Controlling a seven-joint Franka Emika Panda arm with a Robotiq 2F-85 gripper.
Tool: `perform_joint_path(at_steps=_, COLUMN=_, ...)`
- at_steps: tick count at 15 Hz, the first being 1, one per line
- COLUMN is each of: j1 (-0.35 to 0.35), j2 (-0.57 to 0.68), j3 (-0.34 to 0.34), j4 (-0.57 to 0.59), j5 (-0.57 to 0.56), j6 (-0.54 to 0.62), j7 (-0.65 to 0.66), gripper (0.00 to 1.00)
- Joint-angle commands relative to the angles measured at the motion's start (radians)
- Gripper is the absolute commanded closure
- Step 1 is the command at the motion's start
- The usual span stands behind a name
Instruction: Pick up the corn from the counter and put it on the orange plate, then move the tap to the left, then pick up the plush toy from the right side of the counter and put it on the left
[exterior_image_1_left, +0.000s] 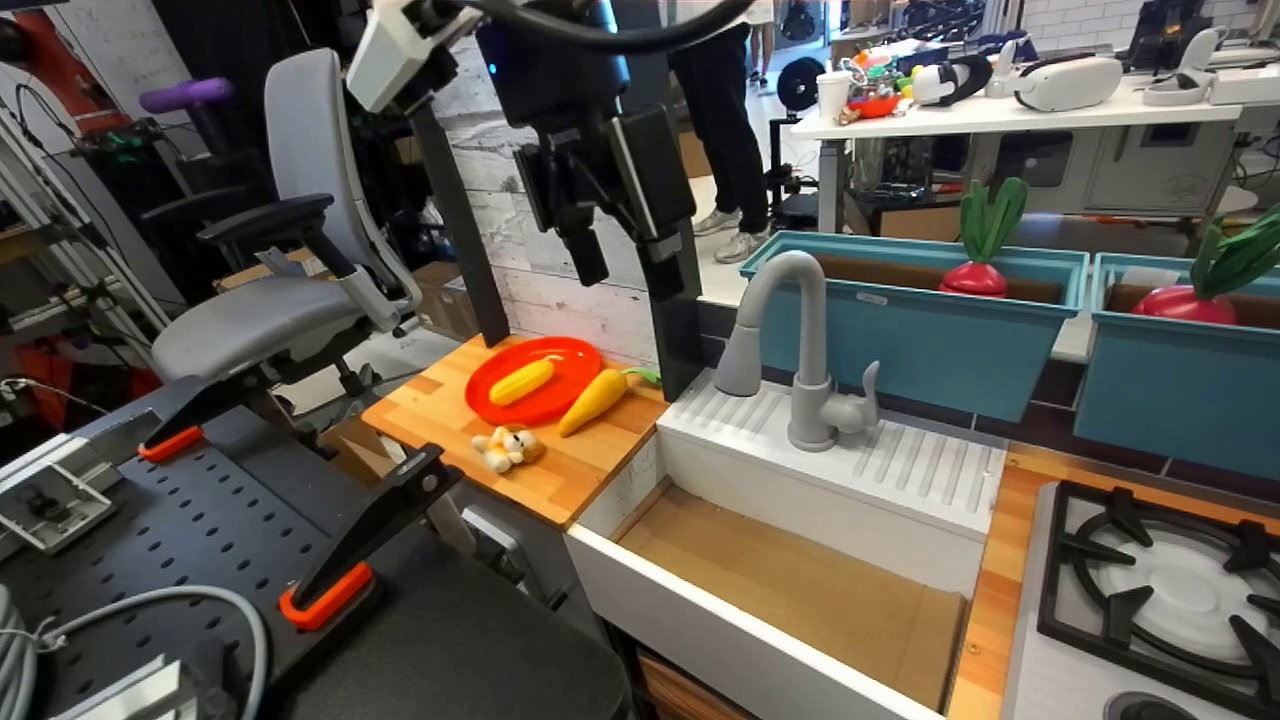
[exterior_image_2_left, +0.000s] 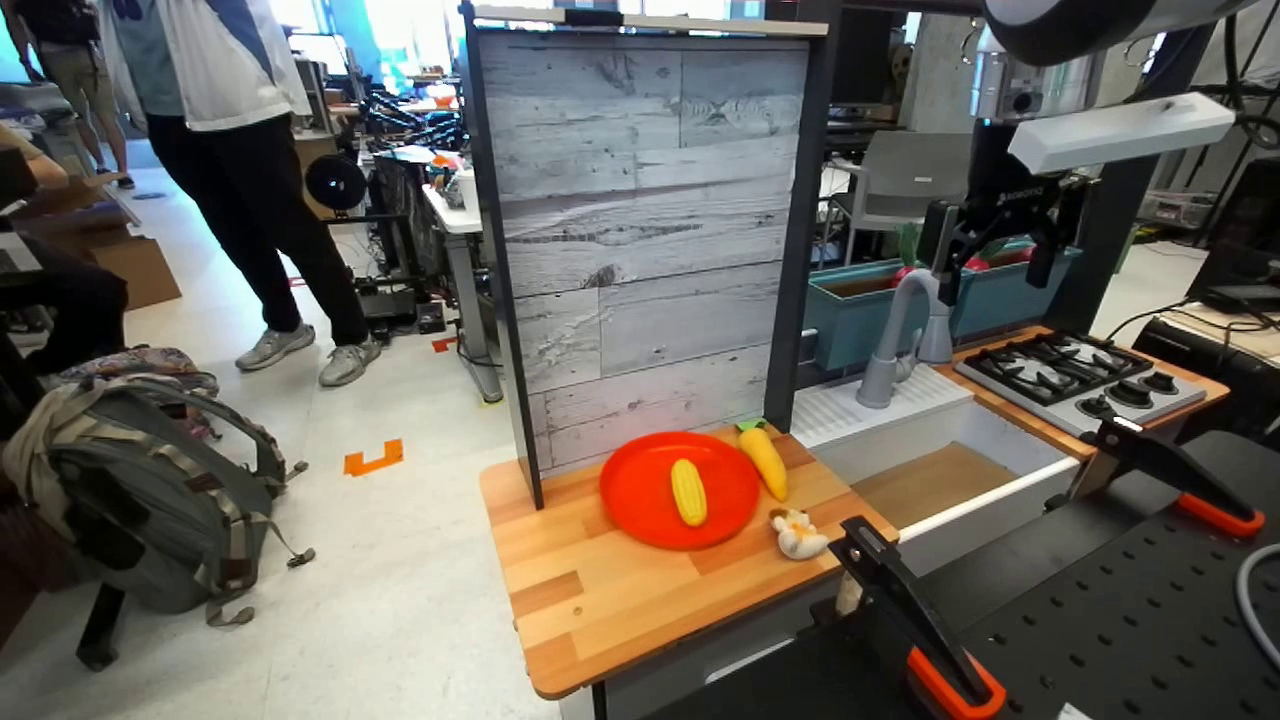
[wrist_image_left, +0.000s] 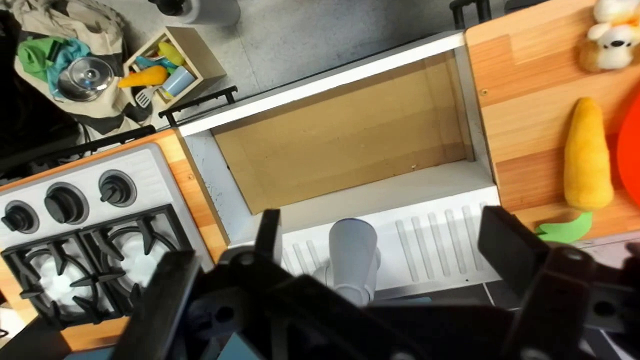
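Observation:
The yellow corn (exterior_image_1_left: 522, 382) lies on the orange plate (exterior_image_1_left: 575, 362); an exterior view shows the corn (exterior_image_2_left: 688, 492) near the middle of the plate (exterior_image_2_left: 635, 495). The cream plush toy (exterior_image_1_left: 508, 448) lies on the wooden counter beside the plate; it shows too in an exterior view (exterior_image_2_left: 797, 537) and the wrist view (wrist_image_left: 614, 44). The grey tap (exterior_image_1_left: 812, 330) stands behind the sink, its spout (wrist_image_left: 353, 250) seen between my fingers in the wrist view. My gripper (wrist_image_left: 382, 220) is open and empty above the tap, with gaps on both sides; it shows in both exterior views (exterior_image_1_left: 625, 262) (exterior_image_2_left: 993, 275).
An orange-yellow tapered piece (exterior_image_1_left: 593, 402) with a green top lies beside the plate. The white sink (exterior_image_1_left: 720, 640) and stove (exterior_image_1_left: 1030, 620) adjoin the counter. Teal planters (exterior_image_1_left: 900, 345) stand behind the tap. A wood-look panel (exterior_image_2_left: 650, 220) with dark posts rises behind the counter.

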Motion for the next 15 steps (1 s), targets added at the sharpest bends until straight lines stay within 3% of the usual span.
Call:
perform_joint_path(at_steps=1, j1=-0.044, j2=0.064, j3=0.026, j4=0.095, j5=-0.005, j6=-0.035, j7=-0.049, gripper=0.00)
perform_joint_path(at_steps=9, j1=-0.133, j2=0.250, j3=0.120, j4=0.290, j5=0.065, j6=-0.046, j7=-0.169, gripper=0.00)
perform_joint_path(at_steps=15, j1=-0.204, j2=0.268, j3=0.139, j4=0.303, j5=0.101, j6=-0.025, j7=-0.251, gripper=0.00)
